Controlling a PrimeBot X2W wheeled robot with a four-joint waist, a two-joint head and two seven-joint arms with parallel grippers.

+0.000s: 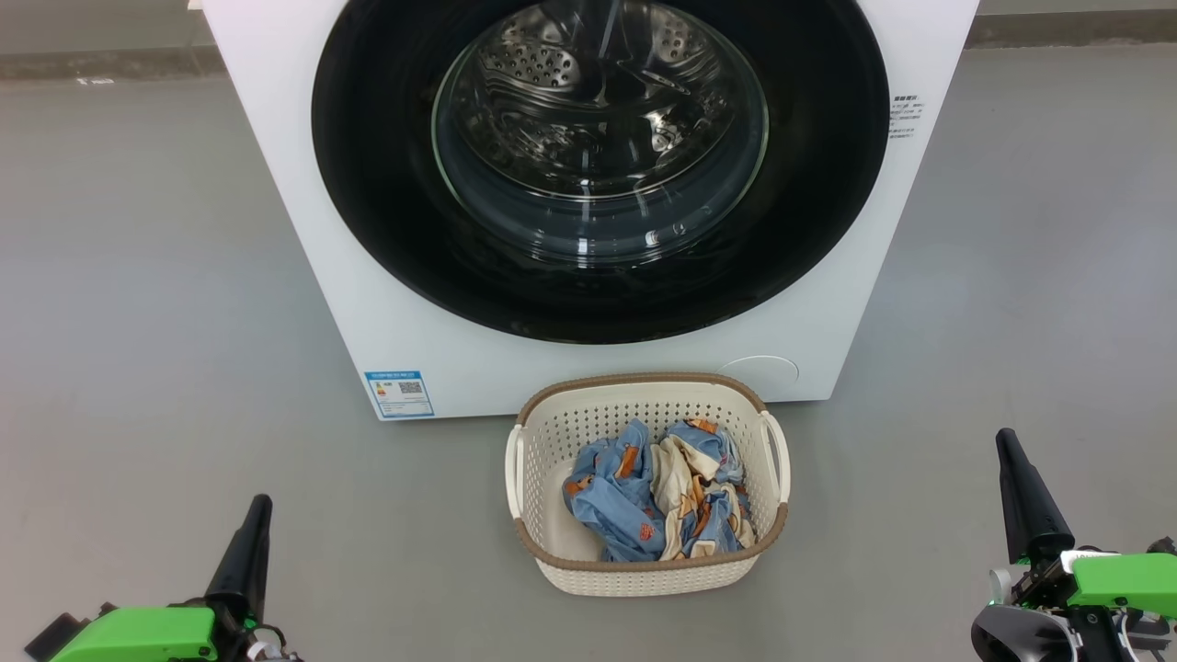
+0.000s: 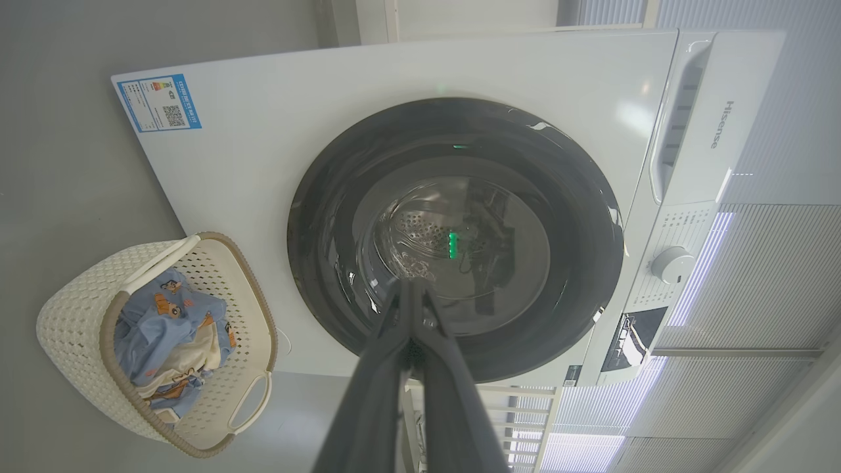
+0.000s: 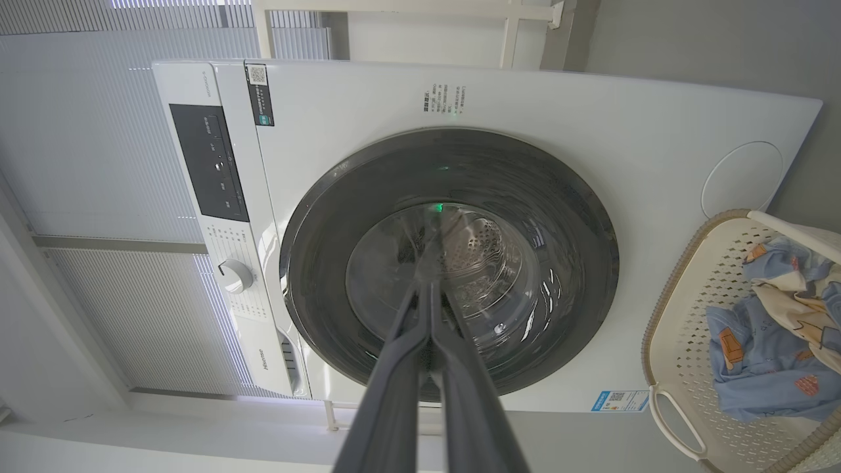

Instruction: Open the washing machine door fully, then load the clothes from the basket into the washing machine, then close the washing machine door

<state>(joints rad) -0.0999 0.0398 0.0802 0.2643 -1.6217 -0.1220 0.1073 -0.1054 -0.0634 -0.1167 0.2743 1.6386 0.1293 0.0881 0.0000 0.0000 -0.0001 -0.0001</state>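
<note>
You are at the first step: the big round shiny black washing machine door (image 1: 599,156) is shut, and the soft blue and cream clothes (image 1: 657,501) lie in the small cream plastic basket (image 1: 644,379) on the floor (image 1: 138,322) in front of it. Your left gripper (image 1: 257,515) and right gripper (image 1: 1011,450) are pressed together, holding nothing. Next, one must pull that door wide open.

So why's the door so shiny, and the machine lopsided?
Head view: glare streaks on the round glossy black door. Both wrist views: the wide lens skews the big white washing machine's outline; a green glint reflects in the door.
</note>
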